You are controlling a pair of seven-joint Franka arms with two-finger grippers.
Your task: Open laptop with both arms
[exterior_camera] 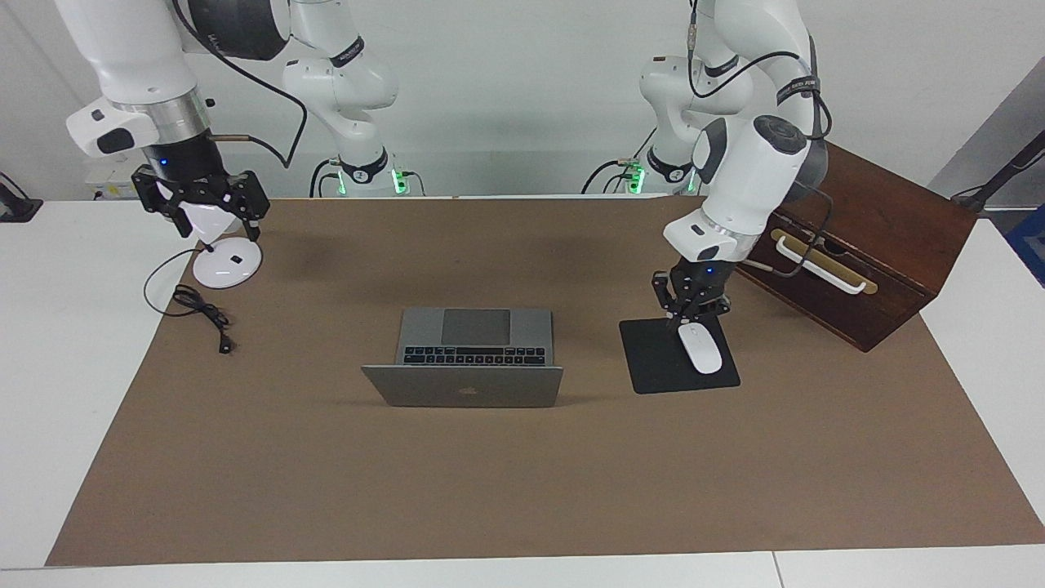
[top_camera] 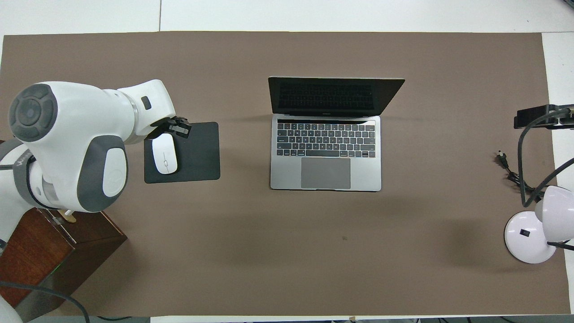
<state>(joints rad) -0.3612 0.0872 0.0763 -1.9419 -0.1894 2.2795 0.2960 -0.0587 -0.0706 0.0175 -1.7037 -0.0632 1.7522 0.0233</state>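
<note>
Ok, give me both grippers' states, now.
Left gripper: shut, empty, over the mouse pad.
Right gripper: open, empty, high up near the lamp.

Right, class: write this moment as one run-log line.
laptop: open on mat | left gripper: shut, empty, over mouse pad | right gripper: open, empty, high up near lamp

Cut off at the overhead view's edge: the wooden box (top_camera: 54, 251), partly covered by the left arm (top_camera: 71, 139); likewise the lamp (top_camera: 533, 229) (head only half in view). Reduced there to a dark sliver: the right gripper (top_camera: 538, 117). Hidden behind that gripper (exterior_camera: 201, 200) in the facing view: the lamp's head.
</note>
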